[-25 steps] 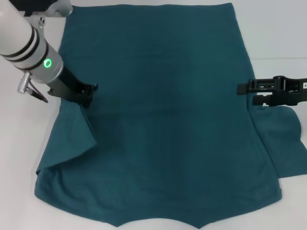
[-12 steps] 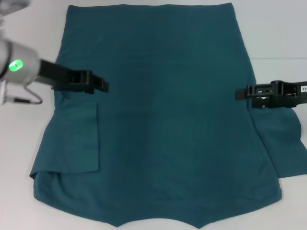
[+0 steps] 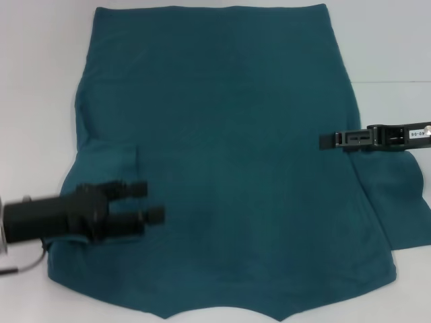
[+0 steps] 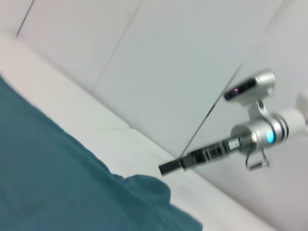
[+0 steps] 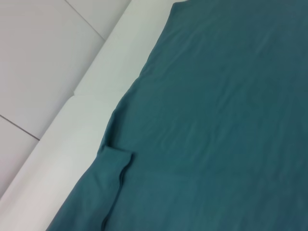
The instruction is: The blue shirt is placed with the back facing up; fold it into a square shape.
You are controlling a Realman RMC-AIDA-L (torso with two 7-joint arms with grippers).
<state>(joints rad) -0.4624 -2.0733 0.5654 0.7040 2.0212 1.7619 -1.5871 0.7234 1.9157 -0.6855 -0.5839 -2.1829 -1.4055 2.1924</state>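
The large dark teal-blue soft fabric T-shirt (image 3: pixel 229 155) lies spread flat on the white table surface (image 3: pixel 40 101), plain side up, covering most of the head view. Its straight hem runs along the far edge, and its shoulders and neckline curve sit at the near edge. On the robot's left side, the short sleeve (image 3: pixel 108 182) is folded inward so that it lies on top of the shirt body, its fold edge forming a short vertical crease. On the robot's right side, the other short sleeve (image 3: pixel 401 202) lies spread outward on the table, unfolded.

The left gripper (image 3: pixel 149 202), black with two parallel fingers, is over the folded-in left sleeve near the shirt's near-left corner, pointing toward the shirt's middle. Its fingers stand apart with a visible gap between them and nothing held in that gap.

The right gripper (image 3: pixel 328 140), also black, reaches in from the right and sits at the shirt's right edge, just above where the spread sleeve joins the body. Its fingers appear pressed together into one thin bar, and whether they pinch any fabric cannot be told. The left wrist view shows this gripper (image 4: pixel 168 167) low over the cloth.
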